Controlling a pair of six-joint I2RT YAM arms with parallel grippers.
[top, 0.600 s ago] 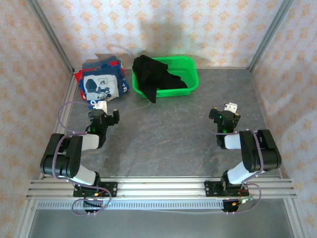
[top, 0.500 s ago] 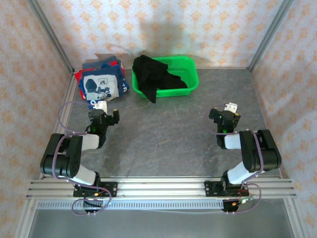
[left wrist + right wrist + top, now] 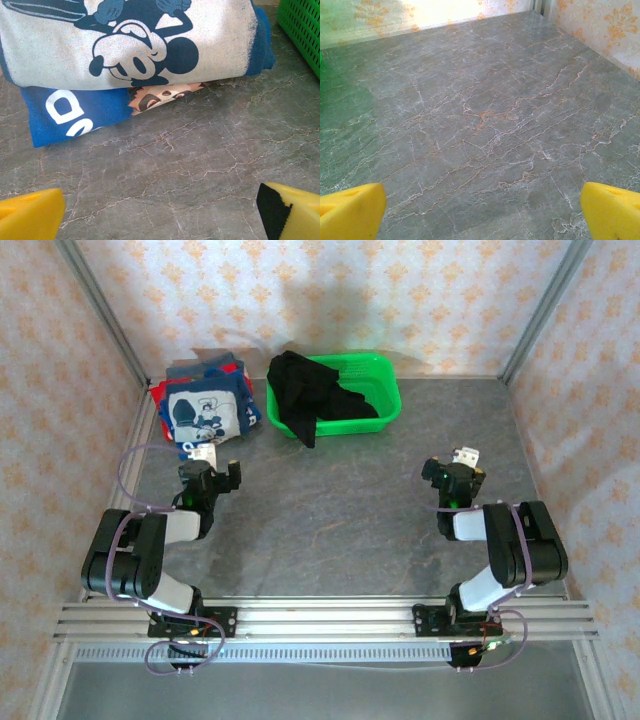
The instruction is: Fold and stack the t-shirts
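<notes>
Stack of folded t-shirts [image 3: 205, 408] far left on worktop [image 3: 340, 515], navy cartoon tee [image 3: 125, 40] on top, long axis near-far, black tee [image 3: 310, 390] draped over green basket [image 3: 393, 390] left rim, left gripper [image 3: 160, 210] and right gripper [image 3: 482, 207] wide open, empty

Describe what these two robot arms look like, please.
The left arm and right arm are chunky black joints linked by pale grey-white tubes, bolted to a silver rail. Thin lilac cables loop beside them. The left tool and right tool are black with bright yellow fingertips.

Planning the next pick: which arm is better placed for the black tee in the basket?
Probably left: the left end effector is nearer the black tee draped over the basket's left rim.
</notes>
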